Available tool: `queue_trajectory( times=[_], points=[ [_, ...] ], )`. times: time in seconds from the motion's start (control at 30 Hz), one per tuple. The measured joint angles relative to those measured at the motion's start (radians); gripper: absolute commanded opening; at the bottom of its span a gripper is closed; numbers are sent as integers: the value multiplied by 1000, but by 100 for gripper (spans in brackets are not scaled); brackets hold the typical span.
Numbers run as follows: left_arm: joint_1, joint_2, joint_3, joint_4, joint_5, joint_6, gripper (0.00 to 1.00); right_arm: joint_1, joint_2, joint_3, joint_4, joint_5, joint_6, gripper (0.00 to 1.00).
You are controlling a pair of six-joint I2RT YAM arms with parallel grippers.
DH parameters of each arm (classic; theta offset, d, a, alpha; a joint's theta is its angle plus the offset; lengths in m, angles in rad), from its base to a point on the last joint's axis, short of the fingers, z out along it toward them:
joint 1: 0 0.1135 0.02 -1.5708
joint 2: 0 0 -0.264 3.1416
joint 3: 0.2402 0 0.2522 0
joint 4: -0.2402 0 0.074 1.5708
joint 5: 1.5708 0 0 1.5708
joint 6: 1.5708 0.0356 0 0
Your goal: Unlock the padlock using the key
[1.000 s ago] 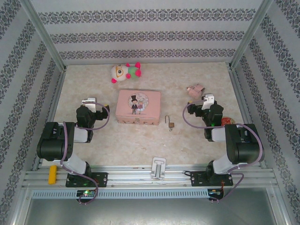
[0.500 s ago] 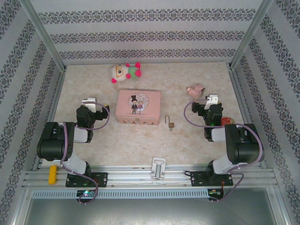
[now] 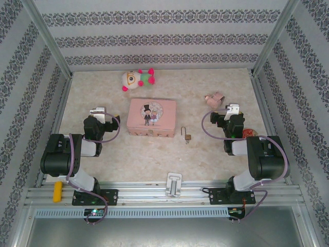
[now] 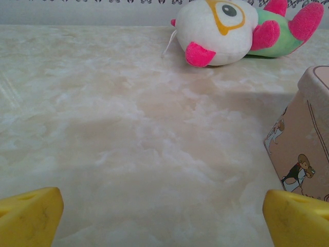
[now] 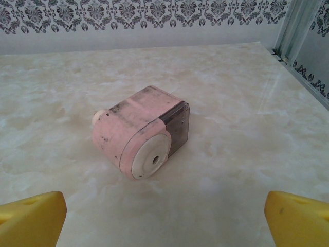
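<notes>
The padlock (image 3: 187,136) lies on the tabletop (image 3: 154,157) a little right of its middle, shackle towards the far edge, just off the near right corner of the pink tin box (image 3: 151,117) and well apart from both arms. The left hand (image 4: 164,218) sits low near the left edge, spread wide with nothing between its yellow fingertips (image 4: 30,216). Its wrist view faces the far edge, where a white, pink and green plush toy (image 4: 226,28) lies, with a corner of the tin box at the right. The right hand (image 5: 164,218) sits near the right edge, also spread wide and empty. It faces a pink pencil sharpener (image 5: 141,131) lying on its side towards the far right corner, apart from the fingertips.
</notes>
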Motion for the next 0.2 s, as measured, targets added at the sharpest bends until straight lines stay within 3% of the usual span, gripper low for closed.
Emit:
queue_trajectory(
  times=[0.2],
  points=[
    [-1,0,5,-5,0,0,99,0,0,0,0,0,0,98]
  ],
)
